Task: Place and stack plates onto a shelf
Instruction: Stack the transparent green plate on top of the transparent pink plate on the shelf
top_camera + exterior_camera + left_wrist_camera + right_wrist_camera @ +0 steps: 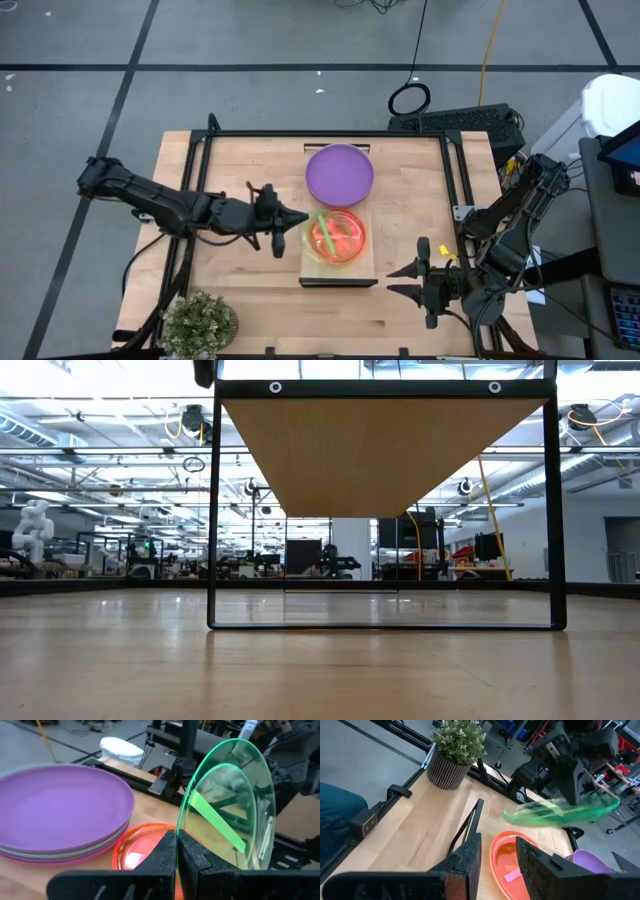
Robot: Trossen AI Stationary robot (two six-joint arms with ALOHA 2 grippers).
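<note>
In the high view the left claw sits at mid-frame, just left of the shelf, its fingers clamped on the rim of a translucent green plate. The left wrist view shows that green plate held on edge, nearly upright, pinched between the two dark fingers. It hangs tilted above an orange plate that lies flat on the shelf's lower half in the frame. Just above that, at the shelf's upper end, rests a stack of large plates topped by a purple plate, its edge beside the orange one. The right claw waits over the counter at lower right, well apart from the shelf, fingers apart. A potted plant stands at the counter's lower left corner.
</note>
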